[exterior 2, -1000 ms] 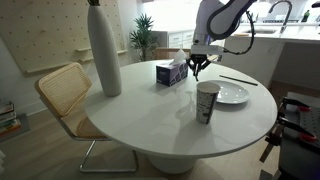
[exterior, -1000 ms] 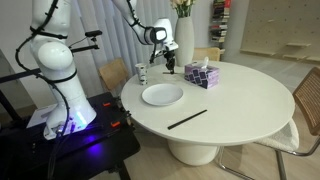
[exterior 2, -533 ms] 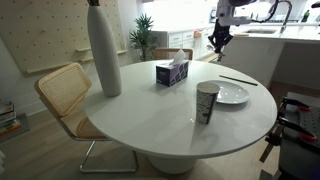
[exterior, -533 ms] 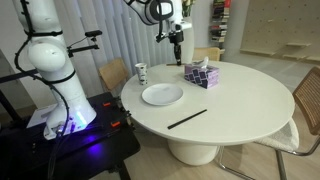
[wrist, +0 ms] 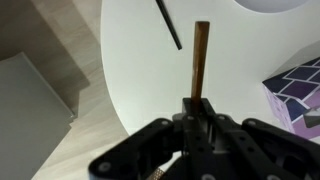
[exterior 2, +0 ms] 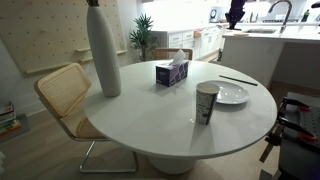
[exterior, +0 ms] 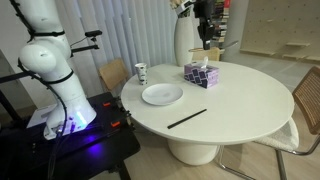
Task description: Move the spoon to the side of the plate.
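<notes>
Tool (wrist: 198, 106) pinched shut on thin brown-looking spoon (wrist: 201, 55), high above table (wrist: 130, 50); plate (exterior: 162, 95) below.

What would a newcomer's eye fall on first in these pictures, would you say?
The gripper hangs high over the round white table, pinching a slender brown utensil held about level. On the table, a tall white vase towers near one edge, and a dark stick lies apart from the white plate.
</notes>
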`<state>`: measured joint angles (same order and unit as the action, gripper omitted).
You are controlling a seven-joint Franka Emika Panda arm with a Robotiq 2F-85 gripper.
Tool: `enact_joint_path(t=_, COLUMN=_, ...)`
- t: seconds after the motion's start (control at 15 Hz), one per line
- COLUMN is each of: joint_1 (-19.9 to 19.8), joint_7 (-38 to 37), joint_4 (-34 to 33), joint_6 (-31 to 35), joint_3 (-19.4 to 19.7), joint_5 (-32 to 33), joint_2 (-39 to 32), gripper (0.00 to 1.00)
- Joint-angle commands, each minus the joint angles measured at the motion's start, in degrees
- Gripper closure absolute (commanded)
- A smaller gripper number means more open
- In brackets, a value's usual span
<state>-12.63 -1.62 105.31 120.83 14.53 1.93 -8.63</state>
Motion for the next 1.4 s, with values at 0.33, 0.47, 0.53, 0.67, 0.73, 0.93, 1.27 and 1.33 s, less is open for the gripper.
enact_joint_path(t=0.33, joint_1=-4.0, joint_7=20.2, joint_4=-13.4, joint_6=-9.5, joint_3=-1.4, joint_5=2.0, joint_2=-9.3, gripper=0.97)
enact_joint_path(t=0.47, joint_1=-3.3, joint_7=20.4, joint_4=-9.9, joint_6=-8.2, joint_3=-2.0, joint_5=2.8, joint_2=-7.8, gripper=0.97)
enact_joint_path(t=0.53, joint_1=-2.8, joint_7=19.9, joint_4=-7.6, joint_6=-7.3, joint_3=-2.3, joint_5=3.1, joint_2=-6.7, gripper=0.97)
enact_joint_path(t=0.67, joint_1=-2.2, joint_7=19.1, joint_4=-3.5, joint_6=-5.7, joint_3=-3.2, joint_5=3.5, joint_2=-5.0, gripper=0.97)
enact_joint_path(t=0.73, joint_1=-2.0, joint_7=18.7, joint_4=-1.3, joint_6=-4.9, joint_3=-3.5, joint_5=3.4, joint_2=-4.1, gripper=0.97)
enact_joint_path(t=0.93, joint_1=-1.3, joint_7=18.3, joint_4=5.8, joint_6=-1.8, joint_3=-4.0, joint_5=3.0, joint_2=-1.5, gripper=0.97)
enact_joint_path(t=1.27, joint_1=-0.9, joint_7=18.0, joint_4=19.2, joint_6=7.3, joint_3=-3.7, joint_5=2.6, joint_2=2.4, gripper=0.97)
enact_joint_path(t=1.33, joint_1=-1.0, joint_7=17.8, joint_4=21.4, joint_6=9.5, joint_3=-3.6, joint_5=2.6, joint_2=2.6, gripper=0.97)
